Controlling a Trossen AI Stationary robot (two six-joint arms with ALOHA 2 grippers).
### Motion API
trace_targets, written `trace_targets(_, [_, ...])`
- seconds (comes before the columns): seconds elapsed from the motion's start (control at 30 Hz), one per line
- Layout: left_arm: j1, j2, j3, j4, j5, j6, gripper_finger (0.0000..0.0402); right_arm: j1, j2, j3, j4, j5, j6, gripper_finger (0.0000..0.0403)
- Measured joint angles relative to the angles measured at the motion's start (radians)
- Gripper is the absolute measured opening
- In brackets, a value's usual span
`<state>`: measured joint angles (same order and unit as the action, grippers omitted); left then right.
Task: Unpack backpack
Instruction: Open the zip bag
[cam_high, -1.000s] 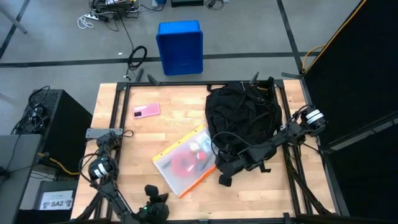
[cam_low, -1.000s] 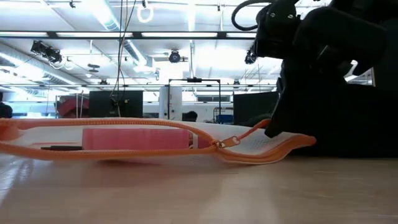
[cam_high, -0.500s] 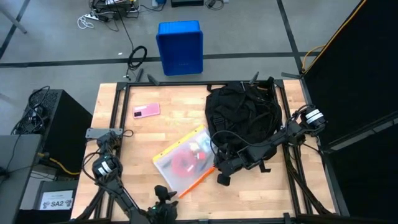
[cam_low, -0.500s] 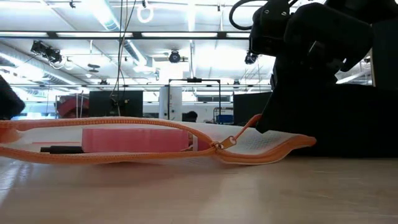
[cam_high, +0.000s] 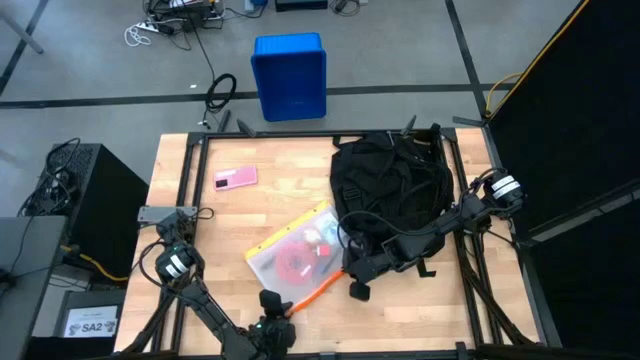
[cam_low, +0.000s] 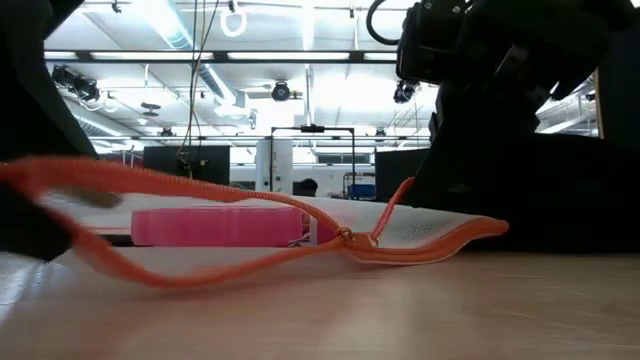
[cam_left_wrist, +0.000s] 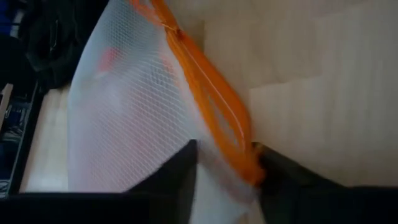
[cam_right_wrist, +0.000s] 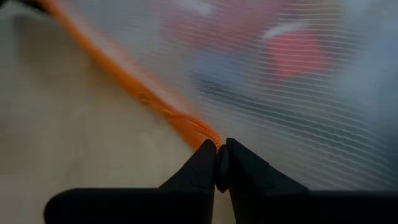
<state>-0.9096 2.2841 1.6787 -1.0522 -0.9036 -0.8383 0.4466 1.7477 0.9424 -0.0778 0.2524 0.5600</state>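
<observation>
The black backpack (cam_high: 392, 188) lies on the table's right half, with no gripper on it. Left of it lies a clear mesh pouch (cam_high: 296, 252) with an orange zip edge and red and pink things inside. My left gripper (cam_high: 276, 316) is at the pouch's near corner and closing on it. At the pouch's right edge, next to the backpack, my right gripper (cam_high: 351, 270) is shut on the orange zip. A pink flat item (cam_high: 235, 178) rests on the far left of the table. My left gripper has the pouch's near corner, mesh and orange zip edge (cam_left_wrist: 244, 163), between its two fingers (cam_left_wrist: 184, 167), coming slanting down from the table's near side. That corner (cam_low: 70, 185) is raised off the wood while the rest of the pouch lies flat. My right gripper pinches the orange zip (cam_right_wrist: 208, 135) at its fingertips, slanting down from the table's right side. A thin orange strip (cam_low: 392, 205) runs straight up from the zip to the gripper. The pouch stays on the table.
A blue crate (cam_high: 290, 75) stands on the floor beyond the far edge. The backpack's straps (cam_high: 425, 262) trail near my right arm. Bare wood lies along the near edge and at the table's left.
My left gripper has moved toward the table's right along the near edge, up to the pouch's near corner, and is closing on it. That corner's orange edge has risen off the table, and the rest of the pouch stays down. My right gripper's strip now runs steeper.
</observation>
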Motion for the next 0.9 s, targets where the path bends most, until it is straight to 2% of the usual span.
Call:
trace_targets(0.07, [-0.001, 0.000, 0.000, -0.007, 0.008, 0.000, 0.0023, 0.012, 0.000, 0.000, 0.015, -0.024, -0.013, 0.0024])
trace_targets(0.2, [-0.001, 0.000, 0.000, -0.024, 0.011, -0.002, 0.0004, 0.043, 0.000, 0.000, 0.018, -0.040, -0.014, 0.0052])
trace_targets(0.47, [-0.001, 0.000, 0.000, -0.048, 0.013, -0.006, 0.0001, 0.107, 0.001, 0.000, 0.015, -0.020, 0.023, 0.0122])
trace_targets(0.63, [0.000, 0.000, 0.000, -0.051, 0.005, -0.006, 0.0000, 0.128, 0.058, 0.002, 0.030, -0.005, 0.031, 0.0160])
trace_targets(0.9, [0.000, 0.000, 0.018, -0.074, -0.025, -0.014, 0.0000, 0.114, 0.142, 0.004, 0.061, 0.019, 0.041, 0.0183])
